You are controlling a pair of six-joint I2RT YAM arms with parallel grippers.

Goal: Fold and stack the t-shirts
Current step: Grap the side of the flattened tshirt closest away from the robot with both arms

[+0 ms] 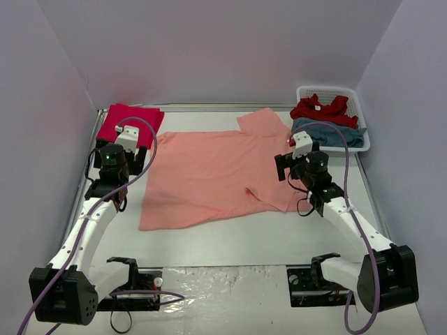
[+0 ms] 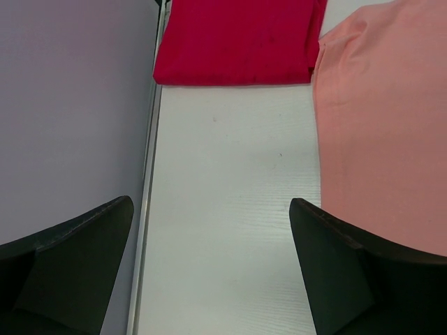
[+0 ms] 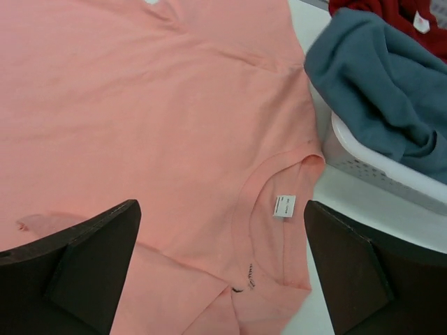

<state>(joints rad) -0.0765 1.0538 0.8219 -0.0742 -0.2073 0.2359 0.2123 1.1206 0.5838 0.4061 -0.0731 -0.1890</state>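
**Both pincers gape, nothing held**

Nearest me, the two arms reach out from their bases across the white table. The left gripper hangs with its jaws spread wide over bare tabletop, between the side wall and the left edge of the salmon-orange t-shirt; it grips nothing. The right gripper is just as wide open and empty above that shirt's neckline, where a small white label shows inside the collar.

The salmon-orange t-shirt lies spread across the middle of the table, mostly flat, with a flap turned over near the right arm.

Further back on the left, a crimson t-shirt lies folded just beside the salmon one's corner. At the far right stands a white slotted basket holding a crumpled red t-shirt. A teal-blue t-shirt spills over its near rim towards the salmon shirt; I cannot tell whether those two touch.
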